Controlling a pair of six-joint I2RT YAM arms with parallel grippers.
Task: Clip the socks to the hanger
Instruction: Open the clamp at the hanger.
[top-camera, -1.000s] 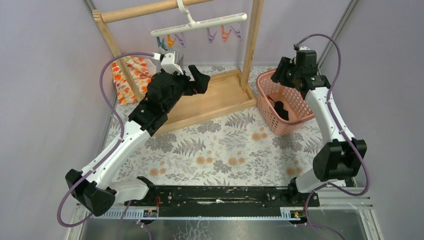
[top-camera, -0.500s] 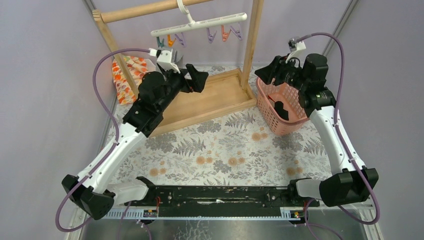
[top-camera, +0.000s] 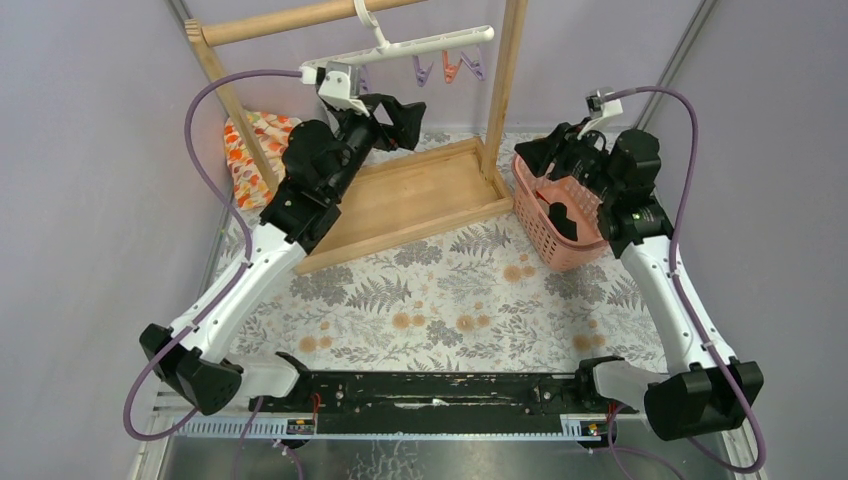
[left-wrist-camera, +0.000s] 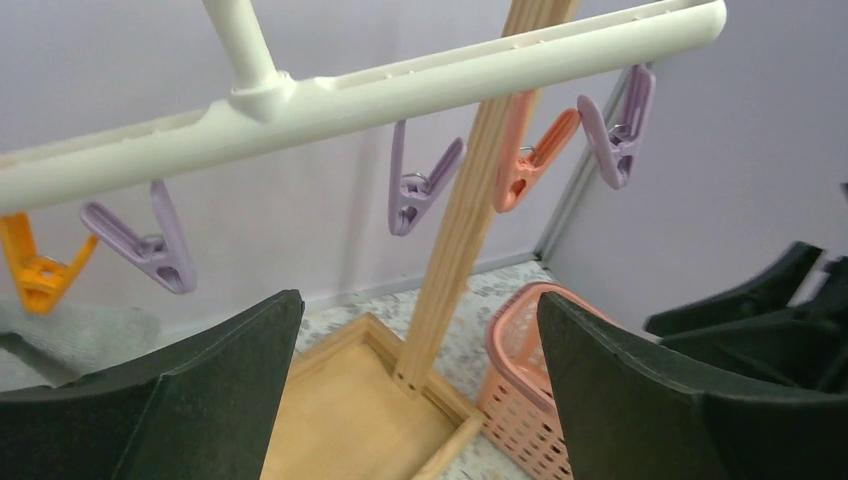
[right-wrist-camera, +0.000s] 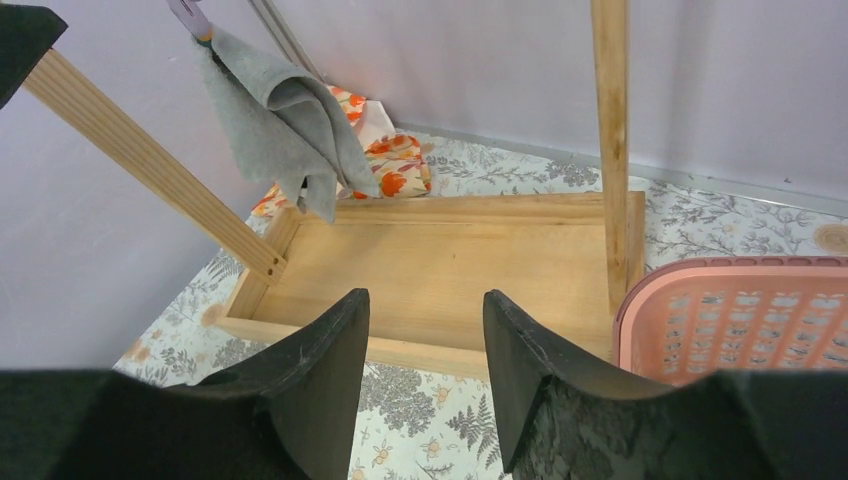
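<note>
The white hanger (top-camera: 420, 45) hangs by its hook from the wooden top rail, with purple and orange clips (left-wrist-camera: 420, 185) under its bar (left-wrist-camera: 400, 85). A grey sock-like fabric (right-wrist-camera: 285, 120) hangs from a clip at the bar's left end. A black sock (top-camera: 562, 218) lies in the pink basket (top-camera: 528, 205). My left gripper (top-camera: 400, 118) (left-wrist-camera: 418, 310) is raised just below the bar, open wide and empty. Over the basket's left rim my right gripper (top-camera: 535, 160) (right-wrist-camera: 425, 300) faces the wooden frame, jaws partly apart with nothing between them. No beige sock shows.
The wooden frame has a base tray (top-camera: 420, 195), an upright post (top-camera: 505, 80) between hanger and basket, and a slanted left post (right-wrist-camera: 150, 160). An orange-flowered cloth (top-camera: 255, 150) lies behind the frame at the left. Purple walls close in on both sides.
My left gripper has risen from over the wooden tray to just under the hanger bar. The right arm has swung down and leftward over the basket, its jaws narrowing slightly.
</note>
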